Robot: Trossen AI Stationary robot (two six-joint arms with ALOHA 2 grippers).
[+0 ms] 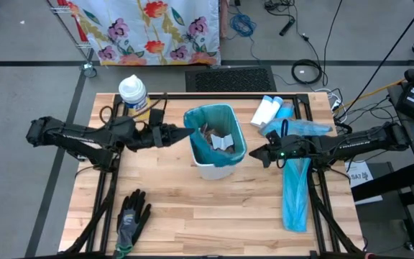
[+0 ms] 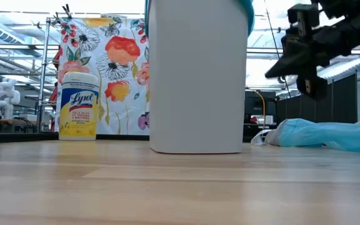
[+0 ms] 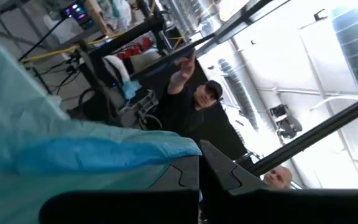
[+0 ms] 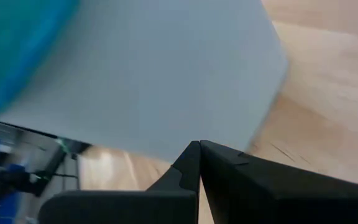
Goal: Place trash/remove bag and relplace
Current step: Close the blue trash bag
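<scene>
A white bin (image 1: 208,167) stands mid-table, lined with a teal bag (image 1: 225,114); crumpled trash (image 1: 219,139) lies inside. My left gripper (image 1: 190,132) is at the bin's left rim, shut on the bag's rim. My right gripper (image 1: 253,153) hangs shut, just right of the bin's right wall (image 4: 166,74) and apart from it in the low view (image 2: 272,72). A second blue bag (image 1: 294,188) lies flat on the table under my right arm. My left gripper pinches the bag's turned-over rim (image 3: 178,148) between its two shut fingers, at the bin's left side. The fingers come nearly level from the table's left. The plastic rises to a point at the fingertips (image 3: 191,169); the rest still sits on the bin.
A Lysol can (image 1: 133,92) stands at the far left, white bottles (image 1: 267,110) at the far right, and a black-and-grey glove (image 1: 131,217) lies near the front left. A person (image 3: 197,109) shows in the room beyond the table.
</scene>
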